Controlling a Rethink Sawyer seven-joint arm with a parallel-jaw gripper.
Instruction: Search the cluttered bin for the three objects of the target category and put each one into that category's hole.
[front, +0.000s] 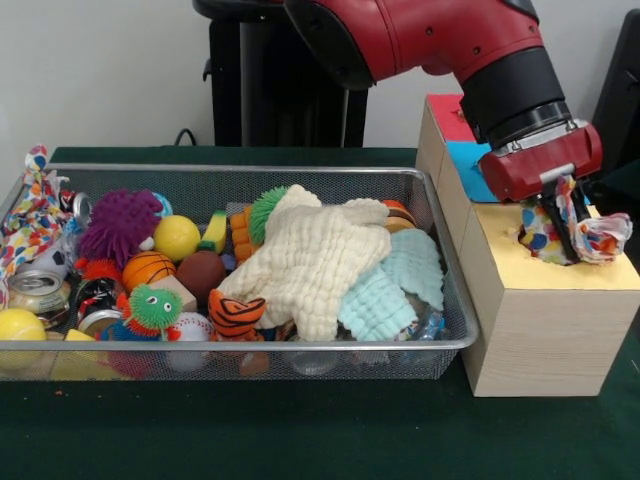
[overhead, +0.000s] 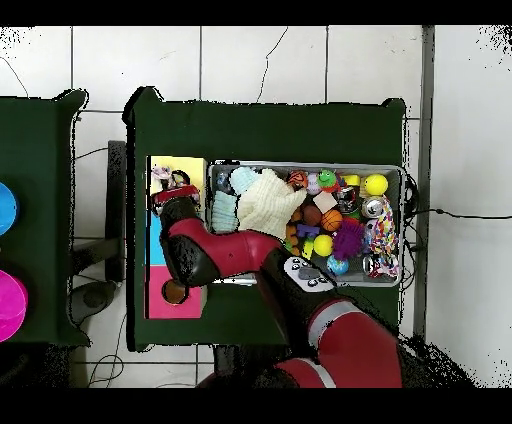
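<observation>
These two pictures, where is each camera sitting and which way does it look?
Front view: sits across the table, facing the robot; looks at the wire basket and wooden box; shows the red arm and its gripper at a polka-dot cloth.
Overhead view: looks straight down, robot's base at the bottom; shows the whole red arm.
Shared: basket, cream cloth, box's yellow top, arm.

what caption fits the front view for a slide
Sawyer tool lowering a polka-dot cloth into the yellow-topped hole beside the cluttered mesh bin.
</observation>
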